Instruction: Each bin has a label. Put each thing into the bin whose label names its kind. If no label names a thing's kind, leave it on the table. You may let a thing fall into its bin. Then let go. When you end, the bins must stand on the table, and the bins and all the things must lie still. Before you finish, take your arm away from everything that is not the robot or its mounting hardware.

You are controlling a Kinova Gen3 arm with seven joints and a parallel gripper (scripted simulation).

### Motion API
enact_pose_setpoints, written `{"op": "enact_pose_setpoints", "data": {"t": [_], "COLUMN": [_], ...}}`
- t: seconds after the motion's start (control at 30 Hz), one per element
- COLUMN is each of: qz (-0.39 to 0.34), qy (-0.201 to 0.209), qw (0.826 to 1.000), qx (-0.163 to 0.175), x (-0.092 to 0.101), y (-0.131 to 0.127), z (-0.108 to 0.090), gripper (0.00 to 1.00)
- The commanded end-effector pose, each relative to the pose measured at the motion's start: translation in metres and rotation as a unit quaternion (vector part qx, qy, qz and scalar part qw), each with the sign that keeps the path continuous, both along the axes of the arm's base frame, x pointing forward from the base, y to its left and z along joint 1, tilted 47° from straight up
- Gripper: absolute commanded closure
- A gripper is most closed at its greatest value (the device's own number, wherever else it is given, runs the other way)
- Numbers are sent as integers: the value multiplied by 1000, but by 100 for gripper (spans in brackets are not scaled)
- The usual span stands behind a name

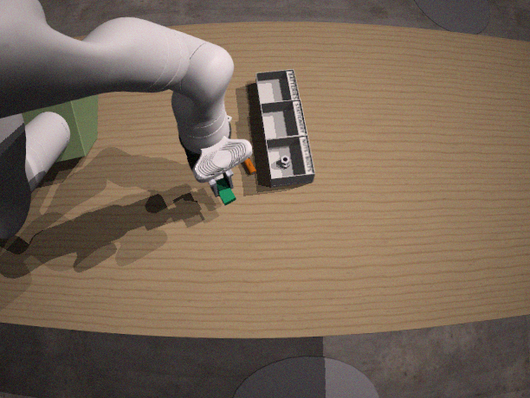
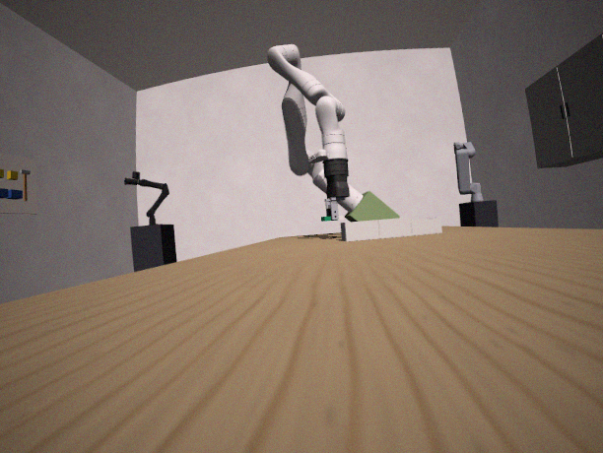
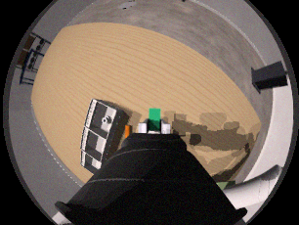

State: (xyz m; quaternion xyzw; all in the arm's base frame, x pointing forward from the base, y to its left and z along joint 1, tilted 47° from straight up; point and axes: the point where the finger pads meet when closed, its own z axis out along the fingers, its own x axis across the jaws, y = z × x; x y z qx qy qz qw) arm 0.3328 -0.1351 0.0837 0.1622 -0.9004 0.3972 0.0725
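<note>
Top: overhead. Exterior: low, far. Wrist: fisheye, probably downward. All share bins (image 1: 283, 127).

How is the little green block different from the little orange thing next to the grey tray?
The green block is clamped in the claw; the orange piece lies free on the table. The green block looks raised above the wood, while the orange piece rests close against the bin tray's outer wall. The green one looks flat and boxy, the orange one slimmer, partly hidden by the arm. Both are small and outside the bins.
</note>
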Motion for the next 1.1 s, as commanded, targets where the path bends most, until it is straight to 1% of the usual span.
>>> {"op": "enact_pose_setpoints", "data": {"t": [0.0,0.43,0.67,1.03,1.07], "qz": [4,4,4,4,4], "qy": [-4,-4,-4,-4,-4], "qw": [1000,1000,1000,1000,1000], "qx": [5,5,5,5,5], "x": [3,3,3,50,50], "y": [5,5,10,42,42], "z": [2,2,6,-28,-28], "gripper": [55,55,55,55,55]}}
